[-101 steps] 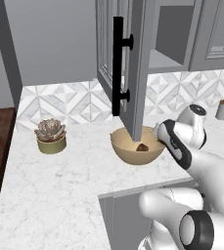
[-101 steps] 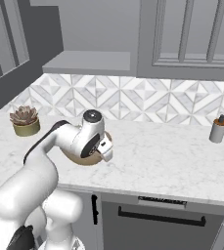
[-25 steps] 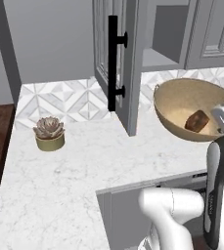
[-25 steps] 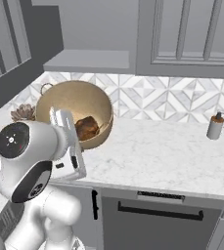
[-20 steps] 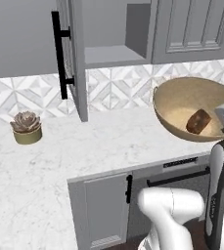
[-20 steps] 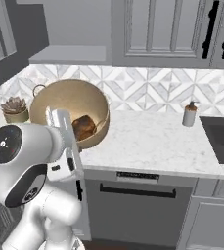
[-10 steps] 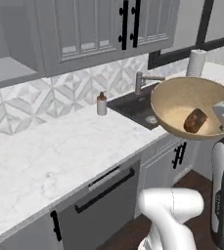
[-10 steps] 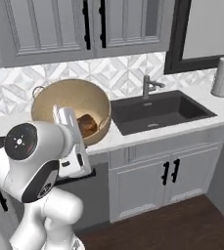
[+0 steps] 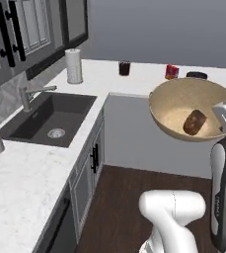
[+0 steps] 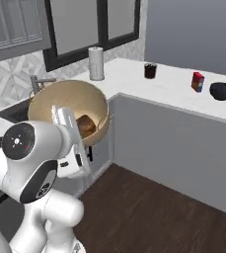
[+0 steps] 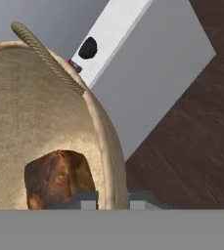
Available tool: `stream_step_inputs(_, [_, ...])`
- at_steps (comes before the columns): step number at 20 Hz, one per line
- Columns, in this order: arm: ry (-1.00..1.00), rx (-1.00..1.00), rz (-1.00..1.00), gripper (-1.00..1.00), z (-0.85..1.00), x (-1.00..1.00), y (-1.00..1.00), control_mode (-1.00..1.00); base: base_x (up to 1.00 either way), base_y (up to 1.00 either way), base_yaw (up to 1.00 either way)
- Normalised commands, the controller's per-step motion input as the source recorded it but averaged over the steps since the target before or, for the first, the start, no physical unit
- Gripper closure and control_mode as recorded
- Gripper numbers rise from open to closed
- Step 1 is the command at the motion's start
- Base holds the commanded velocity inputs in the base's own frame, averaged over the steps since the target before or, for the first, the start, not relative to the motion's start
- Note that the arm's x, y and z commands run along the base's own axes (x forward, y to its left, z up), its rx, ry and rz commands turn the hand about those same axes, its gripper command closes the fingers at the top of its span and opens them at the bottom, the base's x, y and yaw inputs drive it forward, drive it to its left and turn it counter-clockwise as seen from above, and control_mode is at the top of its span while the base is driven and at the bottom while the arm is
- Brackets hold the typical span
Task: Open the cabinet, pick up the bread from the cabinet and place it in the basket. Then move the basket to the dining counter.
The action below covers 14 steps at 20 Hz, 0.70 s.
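Your gripper (image 11: 112,199) is clamped on the basket's (image 11: 40,122) rim, one fingertip either side. The bread (image 11: 59,178) sits inside, just left of your fingers. You're holding the basket up above the dark floor, dining counter (image 9: 149,74) beyond.

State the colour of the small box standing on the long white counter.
The small box is red with a blue band, seen best in the right base view.

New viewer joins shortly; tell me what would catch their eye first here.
The big tan basket, held up in the air at its rim by the gripper, with the brown bread lying inside. Beyond it runs the long white dining counter with a dark bowl and a red box on top.
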Motion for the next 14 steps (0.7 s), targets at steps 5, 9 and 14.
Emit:
stream_step_inputs(5, [0.00, 0.00, 0.00, 1.00, 0.00, 0.00, 0.00, 1.00, 0.80, -0.59, -0.56])
stream_step_inputs(9, [0.00, 0.00, 0.00, 1.00, 0.00, 0.00, 0.00, 1.00, 1.00, -0.90, -0.15])
stream_step_inputs(14, [0.00, 0.00, 0.00, 1.00, 0.00, 0.00, 0.00, 1.00, 1.00, -0.78, -0.08])
